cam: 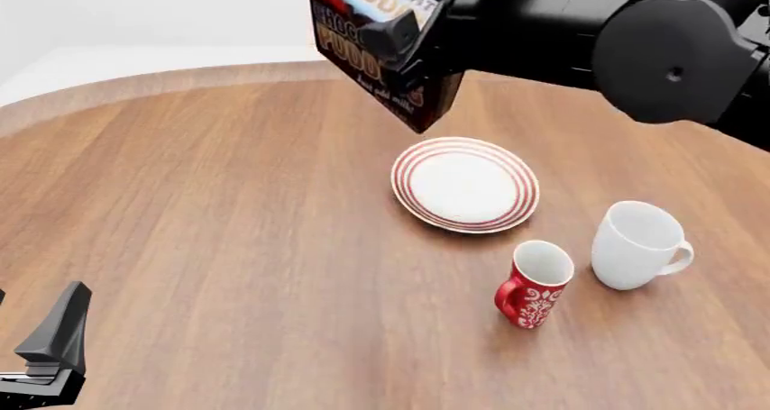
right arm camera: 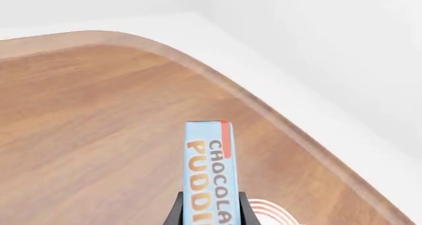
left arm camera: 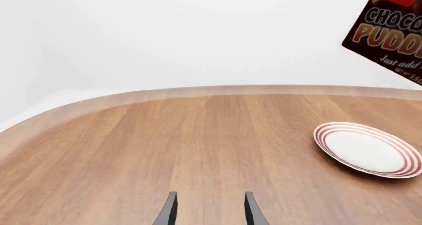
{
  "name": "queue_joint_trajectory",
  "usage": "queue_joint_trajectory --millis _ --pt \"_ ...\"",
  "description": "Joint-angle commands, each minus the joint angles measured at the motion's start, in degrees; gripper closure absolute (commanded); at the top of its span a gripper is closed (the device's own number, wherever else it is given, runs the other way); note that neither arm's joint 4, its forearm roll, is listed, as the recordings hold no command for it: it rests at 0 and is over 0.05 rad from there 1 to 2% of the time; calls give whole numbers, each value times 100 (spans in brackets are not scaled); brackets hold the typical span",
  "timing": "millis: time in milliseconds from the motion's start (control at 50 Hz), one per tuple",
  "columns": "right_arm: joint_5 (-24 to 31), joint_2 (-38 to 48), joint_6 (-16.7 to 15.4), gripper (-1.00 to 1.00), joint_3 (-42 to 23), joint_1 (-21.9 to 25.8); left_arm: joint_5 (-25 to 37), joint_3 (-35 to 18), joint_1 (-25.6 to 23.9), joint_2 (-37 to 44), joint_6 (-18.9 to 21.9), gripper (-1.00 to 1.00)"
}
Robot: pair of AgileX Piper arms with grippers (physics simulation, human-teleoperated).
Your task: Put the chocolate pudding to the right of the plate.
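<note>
- The right gripper (cam: 403, 36) has its fingers clamped on the chocolate pudding (cam: 379, 54), holding the carton tilted in the air, clear of the table (cam: 216, 212).
- In the front view, the carton hangs at about 11 o'clock from the plate (cam: 464, 184).
- At about 5 o'clock from the plate stand a red mug (cam: 535, 284) and a white mug (cam: 637, 244).
- The left gripper (left arm camera: 209, 210) is spread apart, holding nothing, low over bare wood.

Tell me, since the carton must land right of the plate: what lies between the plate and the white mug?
Only bare wood: in the front view nothing lies between the plate and the white mug. The red mug stands nearer the camera, clear of that stretch.
</note>
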Motion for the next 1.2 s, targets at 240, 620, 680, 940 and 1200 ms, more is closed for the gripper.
queue_joint_trajectory --millis 240,620,680,940,1200 --pt "657 1056 -39 100 -1976 -563 0 0 0 0 0 -100" --pt "802 1956 376 100 -2711 -1322 0 0 0 0 0 -100" --pt "870 2225 461 100 -2922 -1465 0 0 0 0 0 -100" --pt "1209 3225 382 100 -4032 -2011 0 0 0 0 0 -100" --pt "1210 3678 279 100 -4411 -2662 0 0 0 0 0 -100"
